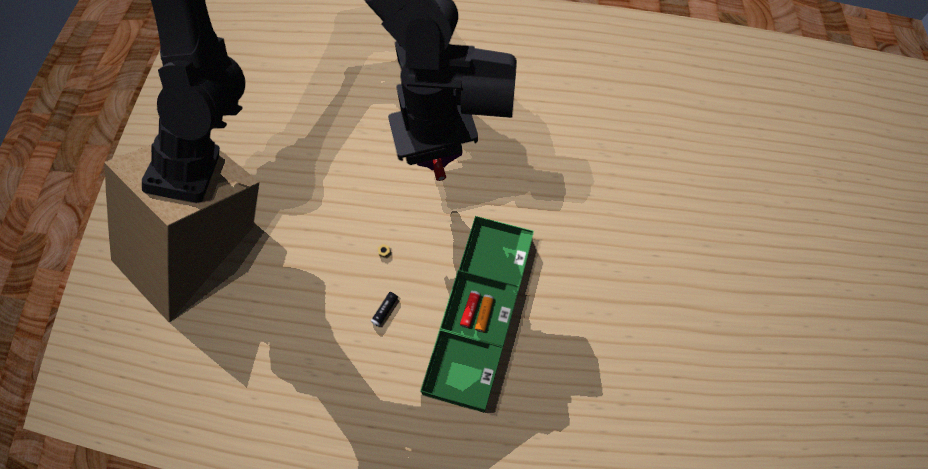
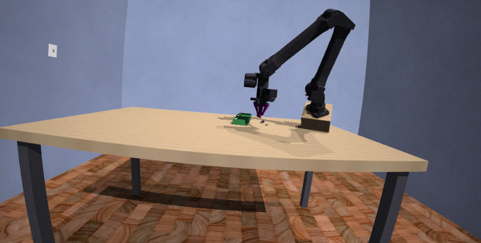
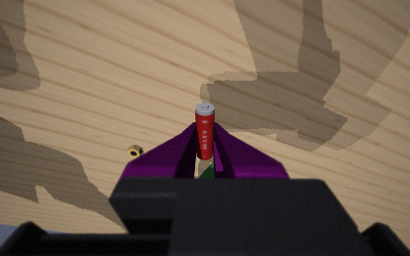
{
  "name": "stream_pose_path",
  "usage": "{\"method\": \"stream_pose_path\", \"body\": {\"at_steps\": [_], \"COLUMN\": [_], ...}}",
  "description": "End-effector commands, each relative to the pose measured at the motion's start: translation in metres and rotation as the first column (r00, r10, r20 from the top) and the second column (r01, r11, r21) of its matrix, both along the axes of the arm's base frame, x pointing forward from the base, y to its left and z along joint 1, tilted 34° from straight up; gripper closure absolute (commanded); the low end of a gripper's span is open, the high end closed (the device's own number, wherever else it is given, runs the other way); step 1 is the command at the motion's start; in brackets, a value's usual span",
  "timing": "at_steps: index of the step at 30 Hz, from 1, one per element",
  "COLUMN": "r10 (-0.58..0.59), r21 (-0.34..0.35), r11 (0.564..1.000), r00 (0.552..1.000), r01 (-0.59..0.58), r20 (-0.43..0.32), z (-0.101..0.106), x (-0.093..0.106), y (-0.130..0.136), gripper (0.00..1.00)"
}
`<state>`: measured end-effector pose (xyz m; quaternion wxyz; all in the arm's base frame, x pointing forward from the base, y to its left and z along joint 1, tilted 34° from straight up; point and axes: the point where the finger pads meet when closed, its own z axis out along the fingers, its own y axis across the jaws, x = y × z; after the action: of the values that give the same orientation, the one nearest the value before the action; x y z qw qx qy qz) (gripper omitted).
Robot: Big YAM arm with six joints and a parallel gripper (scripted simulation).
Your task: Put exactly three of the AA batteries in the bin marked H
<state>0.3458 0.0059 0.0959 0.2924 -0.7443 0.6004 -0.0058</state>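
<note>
My gripper point(image 1: 438, 163) point(image 2: 260, 115) point(image 3: 204, 128) is shut on a red AA battery point(image 1: 440, 172) point(image 3: 205, 140). It holds the battery above the table, beyond the A end of the green bins, its silver end sticking out past the fingertips. Bin H point(image 1: 506, 296) is the middle one of three joined green bins. In it a red battery point(image 1: 469, 309) and an orange battery point(image 1: 484, 313) lie side by side. A black battery point(image 1: 385, 309) point(image 2: 262, 121) lies on the table left of the bins in the top view.
Bin A point(image 1: 491, 248) and bin M point(image 1: 460, 375) adjoin bin H and look empty. A small yellow-and-black nut-like thing point(image 1: 384, 251) point(image 2: 267, 124) point(image 3: 135, 151) lies on the table near the black battery. The arm's base stands on a wooden block point(image 1: 139, 239) point(image 2: 315, 124).
</note>
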Motion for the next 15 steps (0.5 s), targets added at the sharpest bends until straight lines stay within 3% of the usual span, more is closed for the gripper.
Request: {"method": "stream_pose_path", "body": {"at_steps": [1,2,9,10,12,15], "r10": [0.028,0.005,0.022,-0.059,-0.059,-0.180], "r21": [-0.011,-0.005,-0.006,0.022,0.022,0.069], "r11": [1.000,1.000,1.000,0.998,0.998,0.980], "r00": [0.999,1.000,0.999,0.998,0.998,0.981], "r01": [-0.027,-0.004,-0.022,0.059,0.059,0.184], "r20": [0.040,0.025,0.023,-0.007,-0.007,-0.069], "z": [0.019,0.011,0.012,0.011,0.011,0.005], "x": [0.010,0.007,0.010,0.015,0.015,0.021], "y": [0.003,-0.001,0.001,-0.013,-0.013,-0.031], "gripper": [0.91,0.91,0.91,0.91,0.91,0.91]}}
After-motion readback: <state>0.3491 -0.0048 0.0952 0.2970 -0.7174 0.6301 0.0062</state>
